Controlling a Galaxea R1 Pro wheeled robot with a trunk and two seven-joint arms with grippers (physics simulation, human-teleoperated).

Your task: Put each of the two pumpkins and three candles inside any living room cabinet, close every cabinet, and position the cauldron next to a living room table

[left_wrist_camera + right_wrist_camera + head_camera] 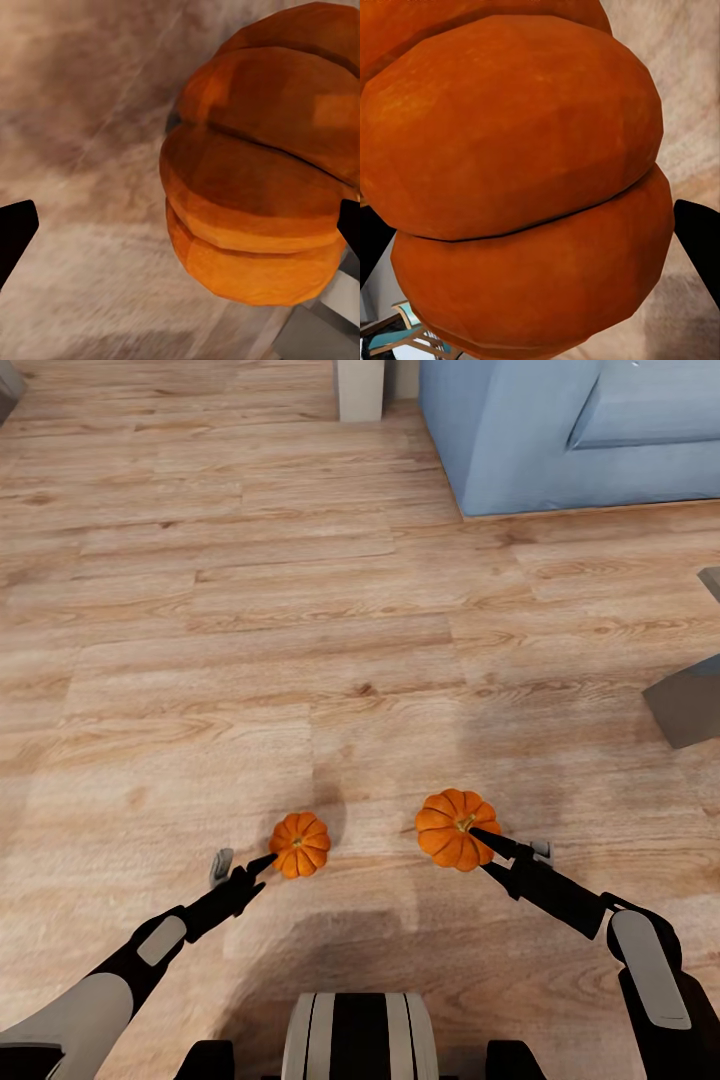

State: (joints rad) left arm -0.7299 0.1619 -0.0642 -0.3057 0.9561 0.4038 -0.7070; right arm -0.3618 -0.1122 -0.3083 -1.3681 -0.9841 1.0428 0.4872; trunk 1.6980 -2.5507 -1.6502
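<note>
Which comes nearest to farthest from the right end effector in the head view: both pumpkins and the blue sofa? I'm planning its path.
1. Right pumpkin, at the right end effector.
2. Left pumpkin, toward the left.
3. Blue sofa, far ahead.

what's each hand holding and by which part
Left hand holds nothing yet, its open fingers beside a pumpkin; right hand holds the other pumpkin, near its stem.

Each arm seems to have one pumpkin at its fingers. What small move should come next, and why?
Probably move the left gripper over the left pumpkin so that it sits between the fingers, then close. The left gripper has the left pumpkin at its fingers, the right gripper the right pumpkin, and only the right pumpkin looks raised above the wooden floor, though I cannot confirm the right grip is firm. Ahead stands a blue sofa.
</note>
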